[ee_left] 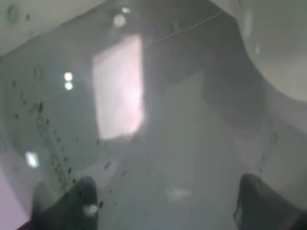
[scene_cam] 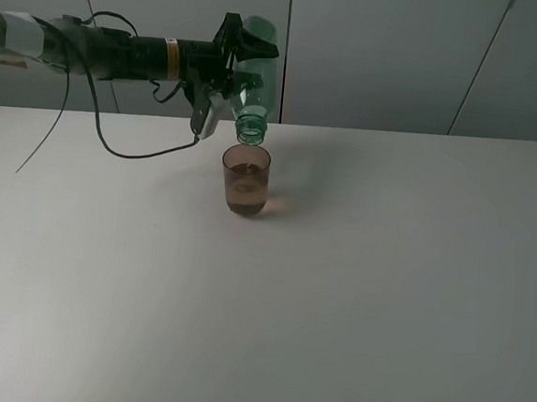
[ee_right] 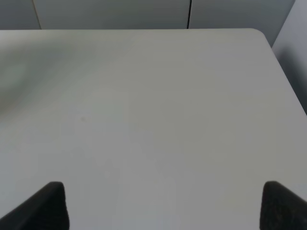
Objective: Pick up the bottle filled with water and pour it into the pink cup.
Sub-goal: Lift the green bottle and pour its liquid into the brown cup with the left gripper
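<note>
L tool [scene_cam: 251, 57] clenched on bottle [scene_cam: 259, 92], grip on body nr base end. Bottle tipped neck-down, mouth just above pink cup [scene_cam: 245, 182] rim, no contact visible. Cup upright on worktop [scene_cam: 382, 296], far half, slightly left of centre. L wrist cam: green bottle wall fills view, blurred, droplets on it. R tool [ee_right: 165, 208] released, fingers wide apart, above worktop nr its far right corner.

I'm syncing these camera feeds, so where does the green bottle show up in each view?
Exterior high: bottle upper centre, tipped mouth-down over the pink cup.
Left wrist: bottle fills the frame, blurred.
Right wrist: not in it.
Shared landmark: white table, seen in exterior and right wrist.
</note>
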`<state>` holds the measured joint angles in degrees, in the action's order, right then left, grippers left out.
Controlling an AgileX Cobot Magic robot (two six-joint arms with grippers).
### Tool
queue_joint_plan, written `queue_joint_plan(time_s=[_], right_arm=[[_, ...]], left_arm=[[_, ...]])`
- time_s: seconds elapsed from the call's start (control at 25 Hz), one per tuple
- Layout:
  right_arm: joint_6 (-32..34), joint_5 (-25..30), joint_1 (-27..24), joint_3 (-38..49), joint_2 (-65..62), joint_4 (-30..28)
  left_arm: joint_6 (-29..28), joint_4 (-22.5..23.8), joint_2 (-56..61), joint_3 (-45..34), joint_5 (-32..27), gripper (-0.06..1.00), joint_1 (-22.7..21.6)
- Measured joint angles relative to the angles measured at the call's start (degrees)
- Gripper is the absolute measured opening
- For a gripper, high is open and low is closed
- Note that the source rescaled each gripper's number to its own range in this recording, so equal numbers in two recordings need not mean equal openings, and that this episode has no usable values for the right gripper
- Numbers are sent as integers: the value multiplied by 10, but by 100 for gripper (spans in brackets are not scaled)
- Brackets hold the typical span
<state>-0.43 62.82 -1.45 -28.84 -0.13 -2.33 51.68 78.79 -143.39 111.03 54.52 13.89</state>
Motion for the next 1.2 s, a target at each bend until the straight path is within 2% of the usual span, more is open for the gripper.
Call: queue_joint_plan(time_s=[1.04,1.2], right_arm=[[0,0,0,0,0,0],[0,0,0,0,0,0]], left_arm=[[38,20,9,0,-10,1,9],[-4,21,9,0,-10,1,9]])
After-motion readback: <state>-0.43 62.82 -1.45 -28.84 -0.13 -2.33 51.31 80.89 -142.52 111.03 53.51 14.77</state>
